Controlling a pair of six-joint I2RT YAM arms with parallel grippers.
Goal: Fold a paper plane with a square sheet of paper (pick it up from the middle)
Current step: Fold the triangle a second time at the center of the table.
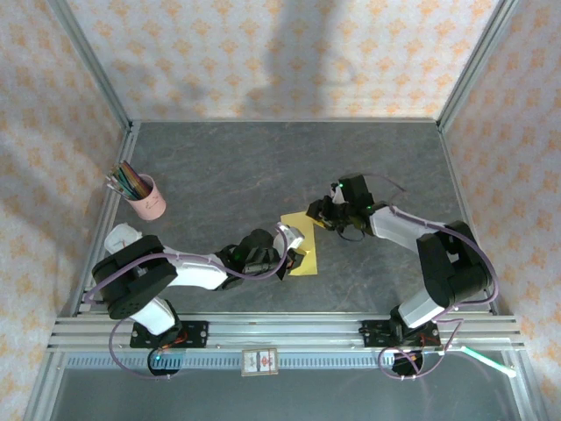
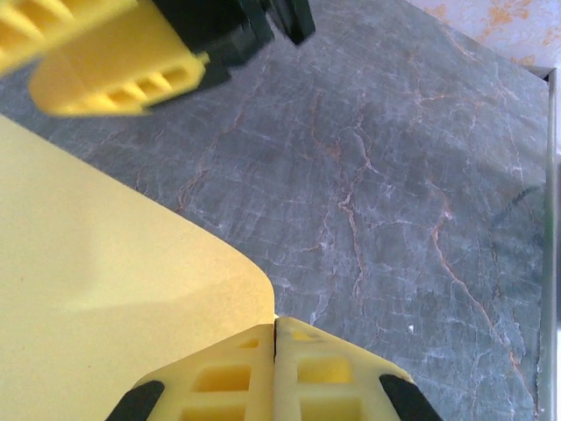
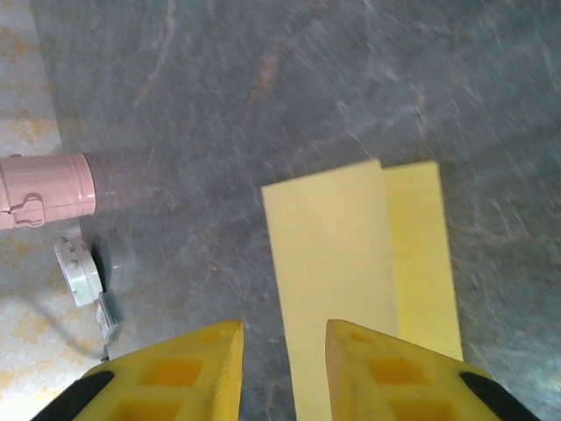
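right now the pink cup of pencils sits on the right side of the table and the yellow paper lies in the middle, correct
No: the pink cup of pencils sits on the left side of the table, as the top external view shows. The yellow paper does lie in the middle.

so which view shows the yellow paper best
Right wrist: the square sheet of paper is near and sharp, its folded flap and straight edges clear. Top external shows it small and partly covered. Left wrist shows a close, curved corner of it.
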